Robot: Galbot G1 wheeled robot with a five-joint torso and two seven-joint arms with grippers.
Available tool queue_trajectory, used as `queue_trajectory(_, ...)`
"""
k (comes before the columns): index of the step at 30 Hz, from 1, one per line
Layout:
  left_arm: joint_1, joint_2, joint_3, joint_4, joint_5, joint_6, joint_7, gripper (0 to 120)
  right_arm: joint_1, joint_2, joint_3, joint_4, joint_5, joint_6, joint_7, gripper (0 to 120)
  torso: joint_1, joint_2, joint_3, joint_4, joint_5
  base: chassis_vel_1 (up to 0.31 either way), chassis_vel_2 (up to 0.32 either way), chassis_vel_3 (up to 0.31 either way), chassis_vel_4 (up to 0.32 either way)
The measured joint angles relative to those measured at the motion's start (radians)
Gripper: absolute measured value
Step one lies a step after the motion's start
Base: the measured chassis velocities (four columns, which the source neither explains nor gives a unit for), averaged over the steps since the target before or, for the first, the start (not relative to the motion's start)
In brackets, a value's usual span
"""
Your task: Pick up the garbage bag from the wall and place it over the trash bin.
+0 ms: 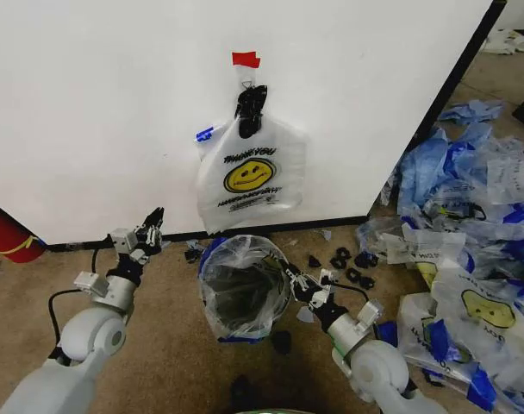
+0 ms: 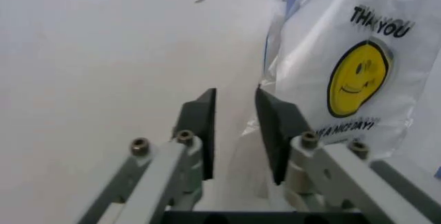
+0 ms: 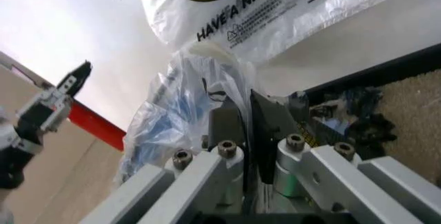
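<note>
The thin white plastic smiley garbage bag [image 1: 251, 175] hangs clipped on the white wall [image 1: 98, 103] above the bag-lined round black trash bin [image 1: 242, 289], whose liner the right pincer [image 1: 291, 278] pinches, while the left pincer [image 1: 153, 221] hovers narrowly parted nearby.
</note>
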Motion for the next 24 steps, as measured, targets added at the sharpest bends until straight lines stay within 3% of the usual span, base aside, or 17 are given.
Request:
queue_trajectory(6, 0.018, -0.012, -0.008, -0.016, 0.001, 0.000, 0.000, 52, 0.002, 0.033, 0.005, -0.025, 0.045, -0.006, 0.002, 0, 0.000, 0.000, 0.000, -0.0001, 0.0000, 0.000, 0.000, 0.000, 0.000)
queue_trajectory(18, 0.042, -0.031, -0.017, -0.025, -0.004, -0.005, 0.003, 94, 0.059, 0.129, 0.013, -0.212, 0.063, 0.005, -0.043, 0, 0.000, 0.000, 0.000, -0.0001, 0.0001, 0.000, 0.000, 0.000, 0.000)
queue_trajectory(24, 0.043, -0.036, -0.017, -0.022, -0.002, -0.006, 0.004, 100, 0.059, 0.127, 0.011, -0.215, 0.063, 0.004, -0.049, 0, 0.000, 0.000, 0.000, 0.0000, 0.0001, 0.000, 0.000, 0.000, 0.000)
